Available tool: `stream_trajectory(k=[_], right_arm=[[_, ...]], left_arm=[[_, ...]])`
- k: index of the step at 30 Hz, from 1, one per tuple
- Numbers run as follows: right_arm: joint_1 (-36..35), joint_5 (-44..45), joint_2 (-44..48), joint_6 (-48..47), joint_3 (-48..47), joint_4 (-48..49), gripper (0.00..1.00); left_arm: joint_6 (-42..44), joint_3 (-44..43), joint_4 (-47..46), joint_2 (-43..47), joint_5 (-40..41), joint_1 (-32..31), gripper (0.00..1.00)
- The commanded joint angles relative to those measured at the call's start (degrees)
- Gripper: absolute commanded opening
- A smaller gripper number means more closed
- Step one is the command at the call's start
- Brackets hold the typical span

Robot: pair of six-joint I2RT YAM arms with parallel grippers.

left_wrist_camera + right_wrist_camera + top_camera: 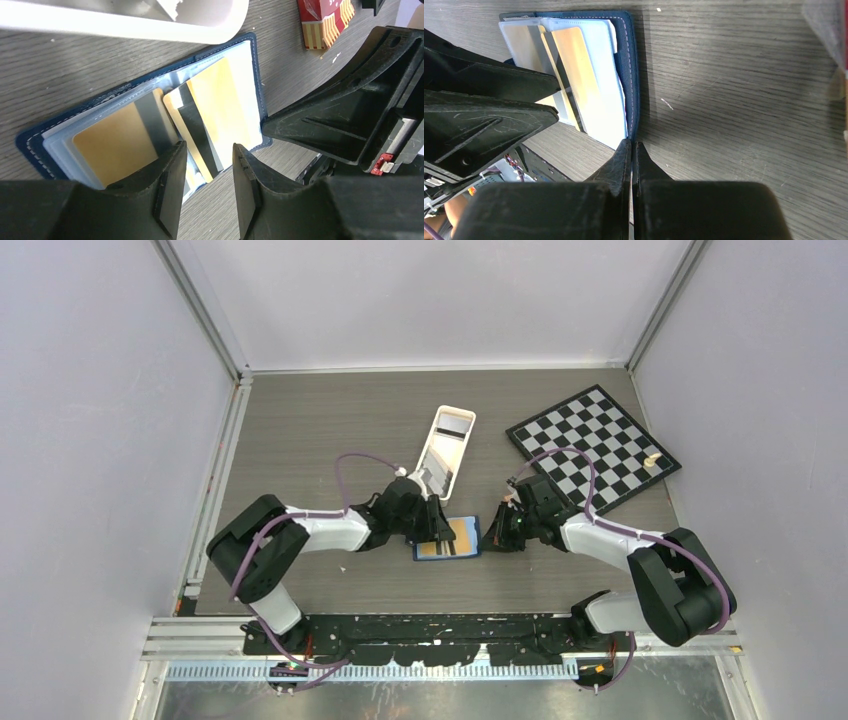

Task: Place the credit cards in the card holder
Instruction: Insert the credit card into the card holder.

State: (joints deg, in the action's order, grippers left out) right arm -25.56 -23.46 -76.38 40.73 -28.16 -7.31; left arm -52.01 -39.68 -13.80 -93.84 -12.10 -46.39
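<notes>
Two grippers met at the open card holder point(447, 539) in the top view: left gripper point(436, 527) over it, right gripper point(498, 530) at its right edge, white tray point(446, 448) just beyond it. Left wrist cam: fingers point(165, 190) spread above the holder's near edge, gold credit cards point(118, 145) tucked in its clear slots. Right wrist cam: fingers point(619, 170) pressed together, tips touching the holder's blue border.

You're looking at the navy card holder point(447, 538) lying open and flat, slots facing up. One gold card point(115, 147) is sitting in its 9 o'clock leaf. A second gold card point(217, 105), black-striped, is lying skewed across the 3 o'clock leaf.
</notes>
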Motion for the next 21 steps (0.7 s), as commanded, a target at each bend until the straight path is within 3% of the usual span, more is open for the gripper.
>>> stream_trajectory(k=[1, 21], right_arm=[[-0.19, 0.04, 0.98, -0.78, 0.55, 0.23, 0.0], [-0.17, -0.45, 0.05, -0.92, 1.27, 1.51, 0.01]], left_arm=[[2.69, -1.93, 7.13, -2.39, 3.4, -1.42, 0.41], [6.16, -8.69, 6.78, -6.52, 4.57, -5.74, 0.4]])
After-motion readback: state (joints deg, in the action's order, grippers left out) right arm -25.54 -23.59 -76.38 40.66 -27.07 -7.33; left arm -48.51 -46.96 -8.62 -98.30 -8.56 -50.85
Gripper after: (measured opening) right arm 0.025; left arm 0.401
